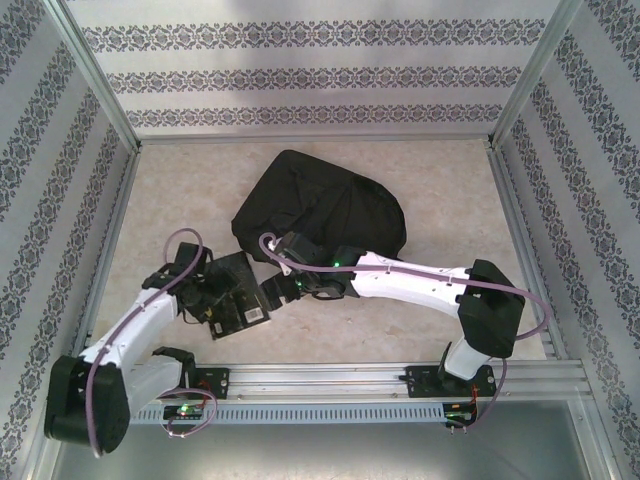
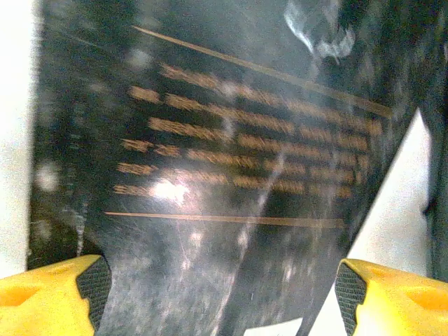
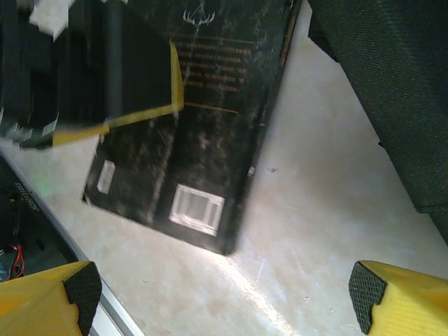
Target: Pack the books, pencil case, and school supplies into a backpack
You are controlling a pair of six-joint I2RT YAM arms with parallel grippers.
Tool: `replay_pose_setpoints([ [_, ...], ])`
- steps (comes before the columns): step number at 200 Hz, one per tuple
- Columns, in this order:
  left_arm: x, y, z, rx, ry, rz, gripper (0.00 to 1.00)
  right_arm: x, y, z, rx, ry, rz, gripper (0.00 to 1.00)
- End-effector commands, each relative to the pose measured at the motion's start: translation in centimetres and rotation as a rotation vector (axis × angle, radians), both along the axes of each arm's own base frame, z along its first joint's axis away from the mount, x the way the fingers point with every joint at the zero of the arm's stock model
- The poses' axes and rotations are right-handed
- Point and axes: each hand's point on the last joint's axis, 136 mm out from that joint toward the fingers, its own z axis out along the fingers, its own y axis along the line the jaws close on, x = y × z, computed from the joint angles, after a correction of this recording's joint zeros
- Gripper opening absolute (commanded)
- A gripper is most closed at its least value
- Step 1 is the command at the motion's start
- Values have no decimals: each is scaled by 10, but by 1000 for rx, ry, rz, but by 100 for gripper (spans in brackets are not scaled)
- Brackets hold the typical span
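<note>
A black-covered book [image 1: 245,290] lies flat on the table in front of the black backpack [image 1: 320,205]; its gold text lines [image 2: 231,133] and its barcode [image 3: 196,206] are visible. My left gripper [image 1: 205,295] hangs open over the book's left part, its pads wide apart above the cover [image 2: 220,287]. My right gripper [image 1: 275,292] is open just right of the book, over bare table [image 3: 224,287], holding nothing. The backpack's fabric [image 3: 392,91] sits close on its far right. The pencil case and school supplies are out of view.
The beige table [image 1: 420,330] is boxed in by patterned walls and metal frame posts. A metal rail [image 1: 340,380] runs along the near edge, and its edge [image 3: 42,231] shows by the book's corner. The left gripper's yellow finger [image 3: 140,115] hangs over the book.
</note>
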Motion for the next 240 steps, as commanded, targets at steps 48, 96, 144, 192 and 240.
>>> replay_pose_setpoints([
  [48,-24,21,20,158,8,0,80,-11,18,-15,17,132,66,68],
  [96,-23,36,3,193,37,58,71,-1,23,-46,-63,152,35,58],
  [144,-20,39,-13,181,38,86,60,26,41,-74,-136,147,-28,62],
  [192,-24,39,-23,179,50,78,49,52,53,-92,-129,197,-67,62],
  [240,-24,34,-34,154,59,63,40,52,64,-109,-125,245,-27,63],
])
